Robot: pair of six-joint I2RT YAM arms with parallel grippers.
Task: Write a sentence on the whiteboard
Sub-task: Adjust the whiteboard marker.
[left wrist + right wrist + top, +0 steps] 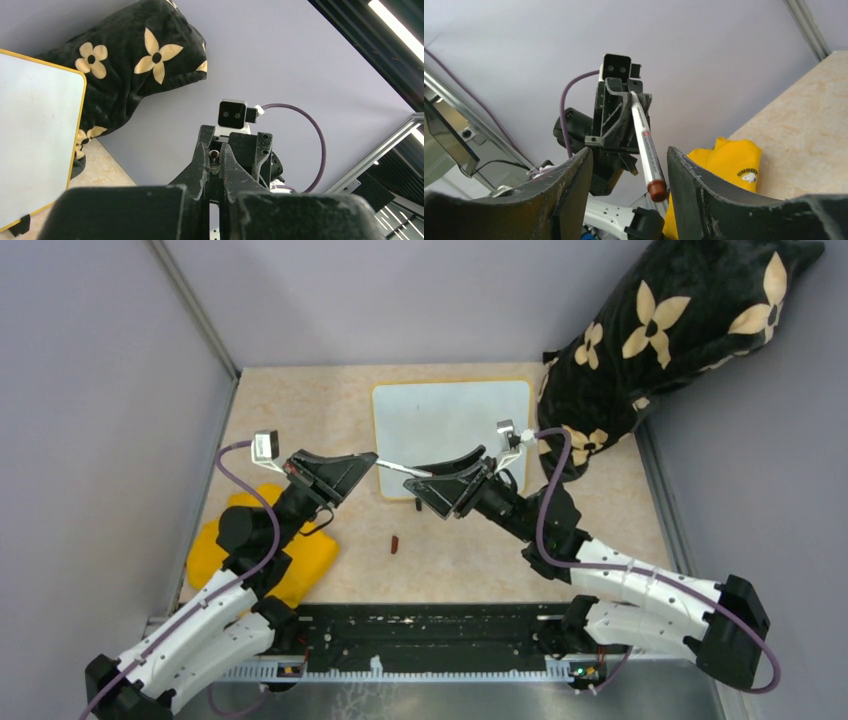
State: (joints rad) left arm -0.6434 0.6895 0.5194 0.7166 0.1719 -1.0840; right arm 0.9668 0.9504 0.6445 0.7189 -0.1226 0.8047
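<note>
Two end effectors meet just near of the whiteboard (452,425), far-centre on the counter (470,550), long axis left-right. Left end effector (374,458) clamps a marker (644,137) pointing right. Right end effector (629,155) stands wide around its red-brown end, contact unclear. Arms hide part of the board's near edge.

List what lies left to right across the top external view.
From the left: yellow garment → left gripper, holding a marker → small dark red piece → right gripper → black flowered cushion. The whiteboard spans several; omitted.
</note>
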